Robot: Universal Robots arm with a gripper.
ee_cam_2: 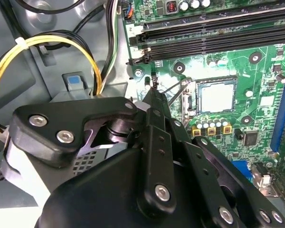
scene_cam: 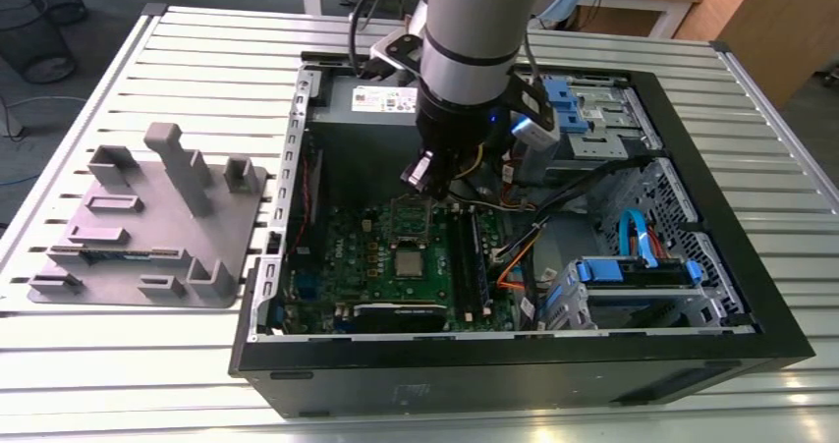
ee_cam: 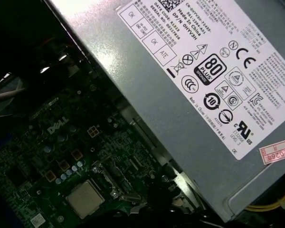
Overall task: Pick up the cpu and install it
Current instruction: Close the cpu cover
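The gripper (ee_cam_2: 153,92) hangs inside the open case (scene_cam: 734,350), just above the board (scene_cam: 361,256). In the second wrist view its black fingers (ee_cam_2: 154,102) run together to a single thin tip, so the claw reads as pinched narrow with nothing visibly between the tips.

Just past that tip comes a thin wire lever (ee_cam_2: 173,90), and beyond it the cpu (ee_cam_2: 217,96), a small silvery square already lying flat in its socket on the board. So the chip is not in the claw; it sits ahead of the fingertips and a little off to one side, near but apart from them.

In the exterior view the gripper (scene_cam: 422,176) is up by the grey power supply (scene_cam: 361,104), and the cpu (scene_cam: 409,263) lies further toward the case's near wall, with the socket frame (scene_cam: 411,219) between them. The chip is square, so no long axis to line up.

Further off, on the exterior view's left, the grey tray (scene_cam: 144,227) stands on the slatted table (scene_cam: 79,355), close beside the case.
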